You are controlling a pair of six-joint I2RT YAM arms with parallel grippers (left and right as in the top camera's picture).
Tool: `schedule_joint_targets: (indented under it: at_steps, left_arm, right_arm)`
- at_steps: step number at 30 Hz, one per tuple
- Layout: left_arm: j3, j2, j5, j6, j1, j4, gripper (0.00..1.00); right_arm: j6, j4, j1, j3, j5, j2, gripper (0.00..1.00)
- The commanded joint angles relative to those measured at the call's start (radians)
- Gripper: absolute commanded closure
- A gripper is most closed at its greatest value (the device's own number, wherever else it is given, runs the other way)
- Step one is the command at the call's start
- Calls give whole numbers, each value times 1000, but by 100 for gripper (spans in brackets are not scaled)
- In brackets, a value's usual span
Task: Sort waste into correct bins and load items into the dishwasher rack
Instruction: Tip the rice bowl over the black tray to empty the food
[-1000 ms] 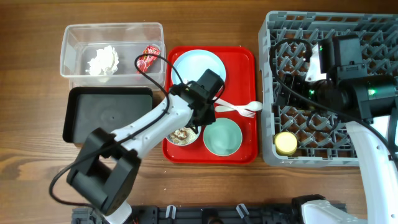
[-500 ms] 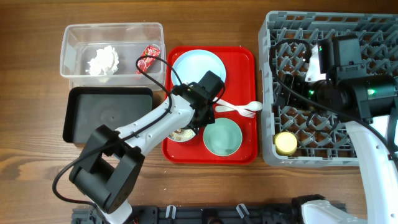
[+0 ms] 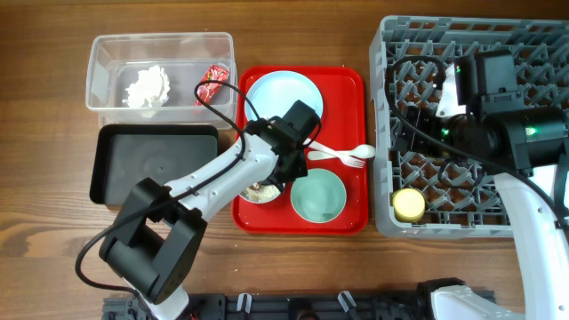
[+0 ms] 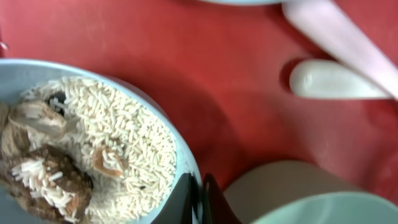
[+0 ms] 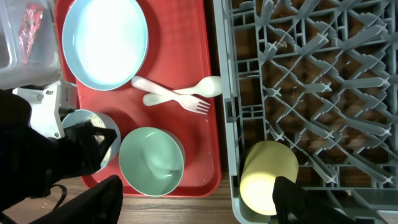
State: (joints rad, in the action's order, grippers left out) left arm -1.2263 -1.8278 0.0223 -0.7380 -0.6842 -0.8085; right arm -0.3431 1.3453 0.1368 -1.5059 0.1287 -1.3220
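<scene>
My left gripper [image 4: 200, 199] is shut on the right rim of a pale blue bowl [image 4: 180, 149] holding rice and brown food scraps [image 4: 93, 143]. That bowl [image 3: 260, 191] sits on the red tray [image 3: 356, 89], beside an empty mint bowl [image 3: 317, 196]. A light blue plate [image 3: 283, 96] and a white fork and spoon [image 3: 342, 156] also lie on the tray. In the grey rack [image 3: 533, 44] a yellow cup [image 5: 268, 177] stands upside down. My right gripper [image 5: 196, 199] hangs open above the rack's left edge, holding nothing.
The clear tub [image 3: 116, 53] at the back left holds a crumpled white tissue [image 3: 147, 89] and a red wrapper [image 3: 213, 82]. An empty black tray [image 3: 151, 164] lies in front of it, left of the red tray.
My left gripper's jaws have closed onto the rim of the food bowl. The right arm has not moved.
</scene>
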Motion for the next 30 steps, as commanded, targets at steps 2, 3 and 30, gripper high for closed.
schedule_joint_targets:
  at_steps: [2, 3, 30]
  left_arm:
    - [-51, 45, 154, 81, 25, -29, 96]
    - [-56, 61, 168, 80, 31, -34, 96]
    - [-58, 322, 609, 514, 641, -276, 96]
  right_arm:
    - [11, -5, 3, 9, -25, 3, 20]
    - [11, -6, 3, 9, -25, 3, 21]
    - [26, -24, 3, 9, -24, 3, 19]
